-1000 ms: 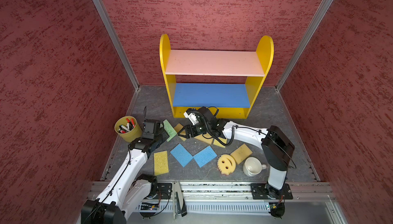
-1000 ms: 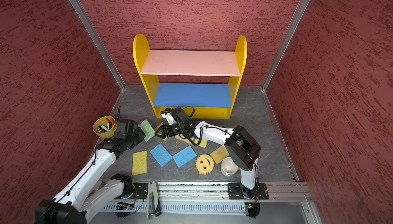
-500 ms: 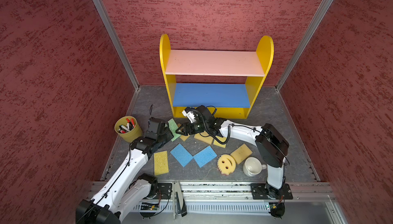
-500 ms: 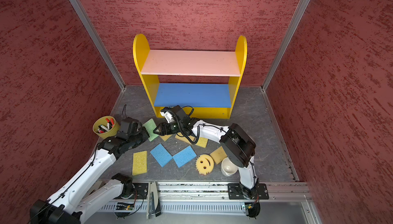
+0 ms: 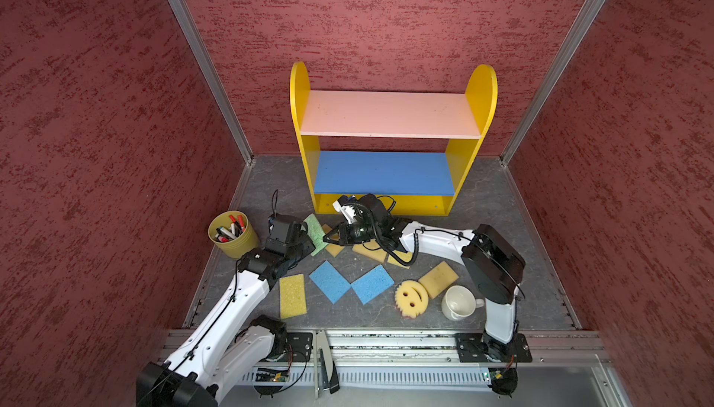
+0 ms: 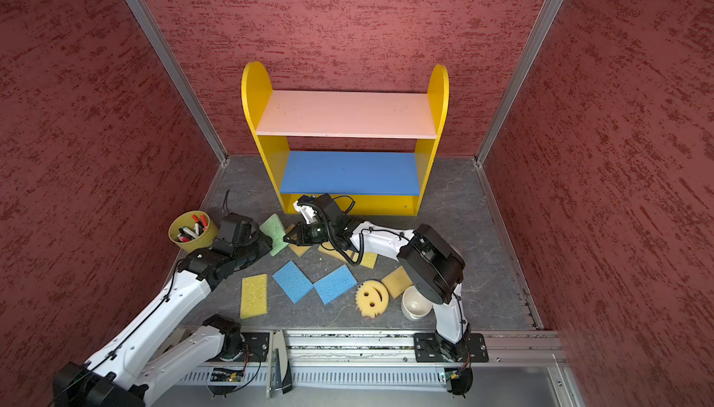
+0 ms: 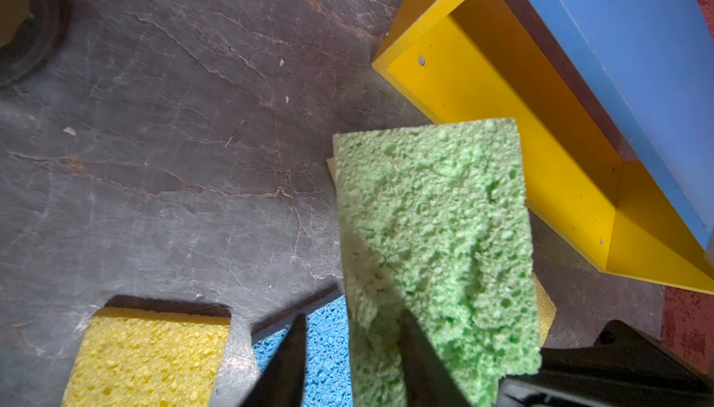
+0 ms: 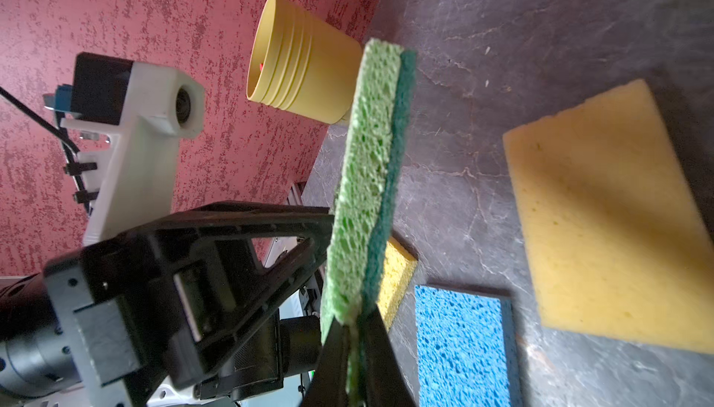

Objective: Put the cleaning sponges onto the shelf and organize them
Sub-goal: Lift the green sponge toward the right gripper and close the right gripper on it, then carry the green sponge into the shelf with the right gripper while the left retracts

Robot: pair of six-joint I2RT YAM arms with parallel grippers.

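**Top views.** In both top views the green sponge [image 5: 315,231] [image 6: 274,229] is tilted up on edge in front of the shelf [image 5: 481,96] [image 6: 251,88], near its left foot and between the two arms. The right gripper [image 5: 326,236] [image 6: 288,237] meets it from the right. The left gripper [image 5: 307,245] [image 6: 266,245] sits at its left, with its fingers hidden under the wrist.

**Left wrist.** The left gripper [image 7: 351,316] has its fingers [image 7: 425,362] spread. One lies across the sponge's light green face. The other stands clear of it, and a blue sponge [image 7: 324,347] on the floor [image 7: 174,134] shows in the gap. The shelf's yellow base [image 7: 483,88] lies just beyond the green sponge.

**Right wrist.** The right gripper [image 8: 355,324] has its fingers [image 8: 382,366] pressed together on one edge of the green sponge [image 8: 367,154], pinching the light foam and the dark scrub layer. One fingertip of the left gripper [image 8: 324,237] touches the light face. I cannot tell whether the second does.
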